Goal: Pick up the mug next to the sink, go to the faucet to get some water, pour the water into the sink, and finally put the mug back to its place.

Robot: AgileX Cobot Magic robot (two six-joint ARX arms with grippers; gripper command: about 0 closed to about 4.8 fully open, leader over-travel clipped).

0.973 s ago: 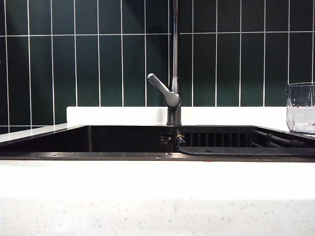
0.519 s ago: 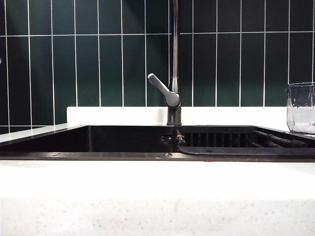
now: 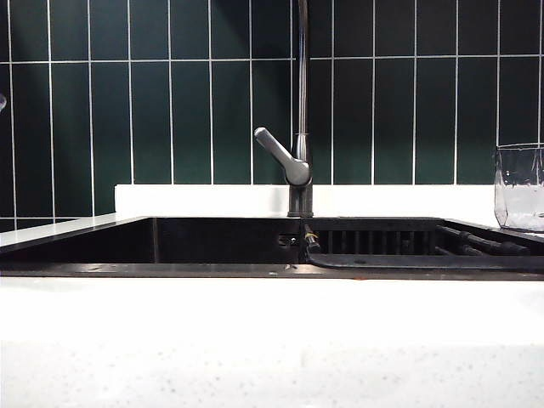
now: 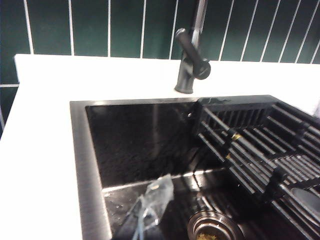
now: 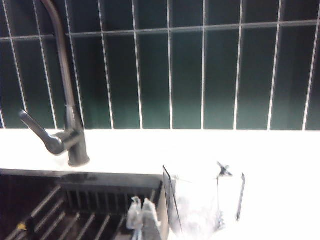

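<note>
The clear glass mug stands upright on the white countertop at the far right, next to the black sink. The faucet rises behind the sink's middle, its grey lever angled up to the left. Only the tip of my left gripper shows in the exterior view, at the left edge. In the left wrist view my left gripper hangs shut and empty over the sink basin, with the faucet beyond it. In the right wrist view my right gripper is shut and empty above the ribbed rack, just beside the mug and apart from it.
A ribbed black rack fills the sink's right half. A metal drain sits in the basin floor. White speckled countertop runs along the front, and dark green wall tiles stand behind.
The mug, faucet and sink have not moved. The tip of my left gripper has come into the left edge of the exterior view.
</note>
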